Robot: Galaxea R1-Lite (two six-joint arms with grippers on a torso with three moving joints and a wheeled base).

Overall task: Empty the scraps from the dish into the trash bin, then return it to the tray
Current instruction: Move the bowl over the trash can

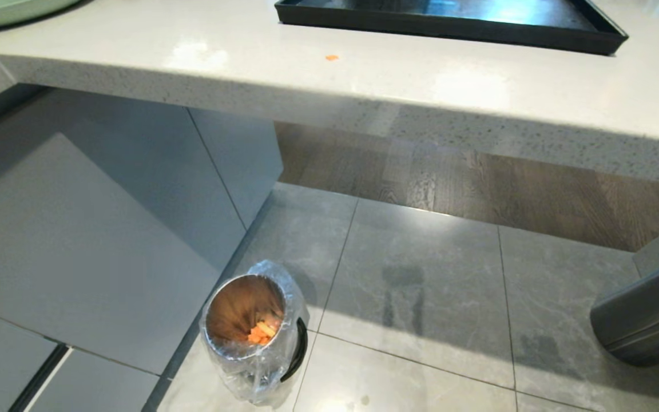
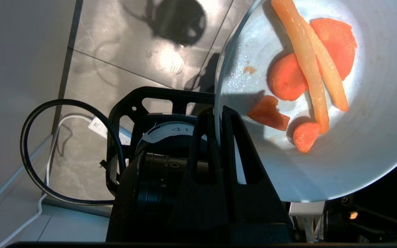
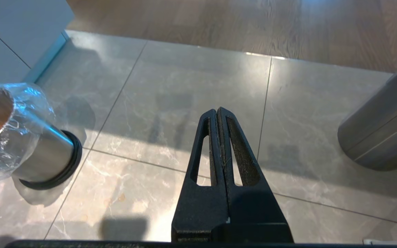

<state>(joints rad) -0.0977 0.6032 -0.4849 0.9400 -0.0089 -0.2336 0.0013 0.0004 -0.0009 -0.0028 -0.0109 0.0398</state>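
Observation:
My left gripper [image 2: 218,112] is shut on the rim of the dish [image 2: 367,151], a light-blue bowl that fills one side of the left wrist view. Scraps [image 2: 305,72] lie inside it: orange chunks and two pale yellowish sticks. The trash bin [image 1: 252,329], shiny metal with a crinkly clear liner, stands on the floor tiles at lower left of the head view, with orange scraps [image 1: 262,333] at its bottom. The trash bin [image 3: 16,137] also shows in the right wrist view. The black tray [image 1: 449,26] lies on the counter at the top. My right gripper [image 3: 217,110] hangs shut and empty over the floor.
A pale stone counter [image 1: 364,91] overhangs the floor, with one orange crumb [image 1: 332,57] on it. A pale-green plate [image 1: 3,11] sits at its far left corner. A larger dark-grey bin [image 1: 647,315] stands at the right. Grey cabinet fronts [image 1: 78,229] close off the left.

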